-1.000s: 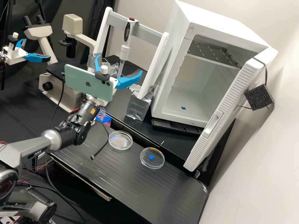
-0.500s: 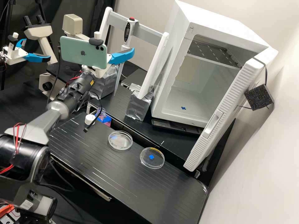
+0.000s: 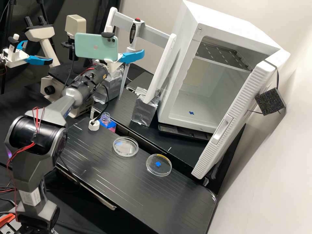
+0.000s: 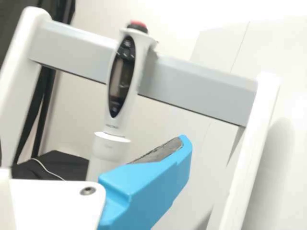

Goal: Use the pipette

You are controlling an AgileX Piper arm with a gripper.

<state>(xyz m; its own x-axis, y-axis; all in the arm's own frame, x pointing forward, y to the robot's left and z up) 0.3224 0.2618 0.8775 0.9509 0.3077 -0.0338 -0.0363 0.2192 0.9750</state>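
Robotic claw (image 3: 130,56), seemingly parted, near a white pipette (image 4: 110,123) hanging at a grey crossbar (image 4: 199,88).

I can see one pipette (image 3: 138,31), an electronic model with a slim pale body, a red button (image 3: 137,19) on its very top and a dark oval panel (image 3: 132,33) set into the upper body. It sits on end at the grey crossbar (image 3: 156,36) of the white stand (image 3: 161,70), button uppermost, beside the bar's middle. Below the body I make out a wider white collar (image 4: 111,146), then a long, narrow pale shaft (image 3: 124,81) running downward. I can't tell whether its lower end touches anything.
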